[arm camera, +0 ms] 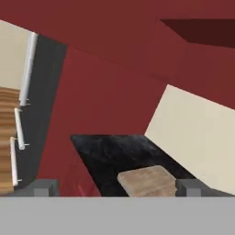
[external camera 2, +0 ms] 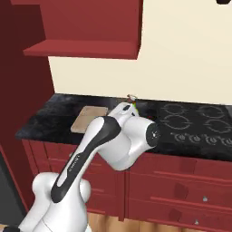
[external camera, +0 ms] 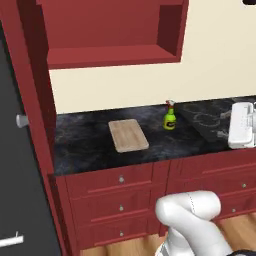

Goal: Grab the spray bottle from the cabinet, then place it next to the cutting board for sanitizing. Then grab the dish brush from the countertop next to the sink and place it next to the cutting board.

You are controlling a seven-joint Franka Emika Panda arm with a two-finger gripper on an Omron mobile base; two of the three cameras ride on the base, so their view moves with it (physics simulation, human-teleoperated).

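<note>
- The countertop (external camera: 85, 142) is a long black slab with faint grey veins, set against a cream wall and over dark red drawers (external camera: 120, 187) with small silver knobs.
- The cutting board (external camera: 128, 135), light tan with rounded corners, lies flat on the countertop near its middle.
- The spray bottle (external camera: 170, 119), yellow-green with a dark label and a reddish head, stands upright on the slab, to the right of the board and apart from it, nearer the wall.
- A black cooktop (external camera 2: 195, 123) with ring burners is set flush into the countertop, right of the bottle.
- In the hand view, the board (arm camera: 148, 181) lies on the dark slab (arm camera: 105, 156) near the wall.
</note>
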